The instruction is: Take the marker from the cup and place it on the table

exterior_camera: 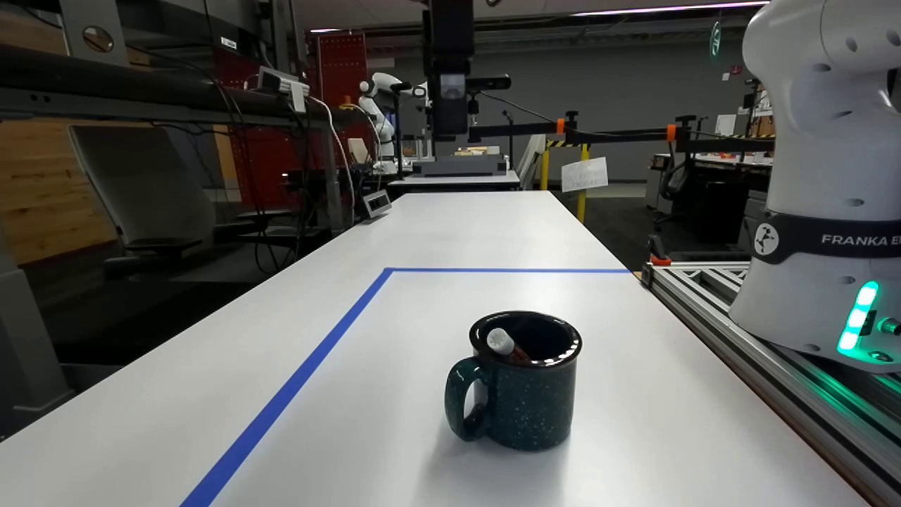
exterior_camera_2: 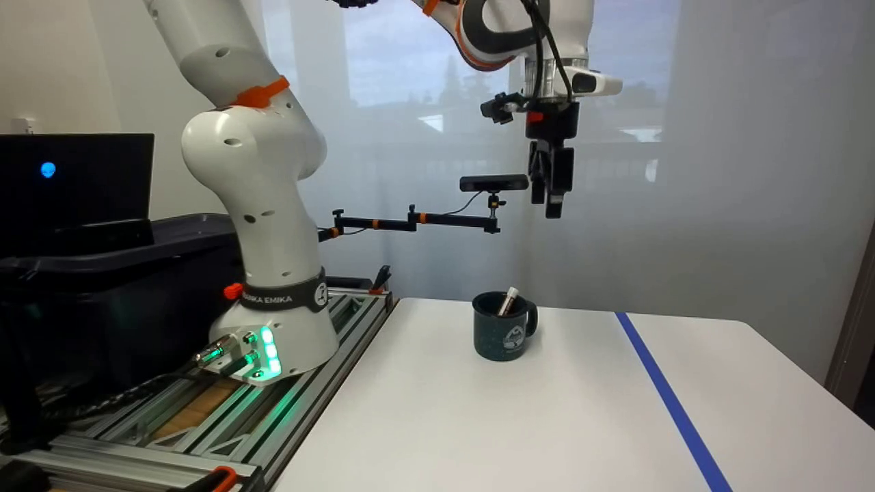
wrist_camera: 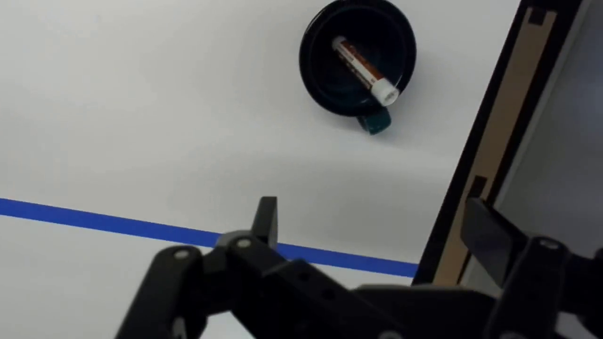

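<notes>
Gripper (exterior_camera_2: 547,206): one unit, two fingers (wrist_camera: 265,219). In the wrist view the fingers are spread wide, with the table (wrist_camera: 141,117) and blue tape (wrist_camera: 113,223) visible in the gap. Position in an exterior view: fingertips downward, well above the table, up and to the right of the cup (exterior_camera_2: 487,336).

Left to right, in an exterior view: one laptop (exterior_camera_2: 75,184), bearing one lit blue head-shaped emblem. One dark bin (exterior_camera_2: 195,239). One arm (exterior_camera_2: 256,198); its base band (exterior_camera_2: 284,298) reads "EMIKA" in full and "FRANKA" in part. One camera (exterior_camera_2: 493,183) on a jointed boom (exterior_camera_2: 444,220). One cup, upright on the table, with one handle and one pale emblem, its details too small to read. One marker (exterior_camera_2: 508,301), leaning inside the cup, white end above the rim on the handle side. In the wrist view the marker's reddish-brown barrel carries one white label; the print is too blurred to read.

Left to right, in an exterior view: one chair (exterior_camera: 144,186). Two lines of tape, meeting at one corner on the table. One second arm (exterior_camera: 380,113) in the background. One paper (exterior_camera: 584,174), lettering too blurred to read. Base of the arm, its band marked with one round logo and "FRANKA E", the remainder cut off by the edge of the view; one light strip (exterior_camera: 857,317) shows green.
</notes>
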Controlling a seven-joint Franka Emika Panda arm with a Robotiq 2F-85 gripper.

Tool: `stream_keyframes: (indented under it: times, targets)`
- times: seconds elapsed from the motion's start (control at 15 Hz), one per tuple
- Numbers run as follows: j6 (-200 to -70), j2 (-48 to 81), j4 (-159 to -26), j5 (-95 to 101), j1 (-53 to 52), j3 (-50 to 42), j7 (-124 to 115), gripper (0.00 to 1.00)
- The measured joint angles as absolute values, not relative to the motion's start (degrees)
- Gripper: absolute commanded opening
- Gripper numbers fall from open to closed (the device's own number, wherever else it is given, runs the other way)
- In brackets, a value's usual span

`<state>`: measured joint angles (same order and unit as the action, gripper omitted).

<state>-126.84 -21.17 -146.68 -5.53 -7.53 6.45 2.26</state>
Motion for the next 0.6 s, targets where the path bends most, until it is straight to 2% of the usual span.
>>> stream_keyframes:
  times: [0.6]
  targets:
    - [-129.3,-18.4,-149.1,-9.4,-10.8,5.9,8.7,1.0]
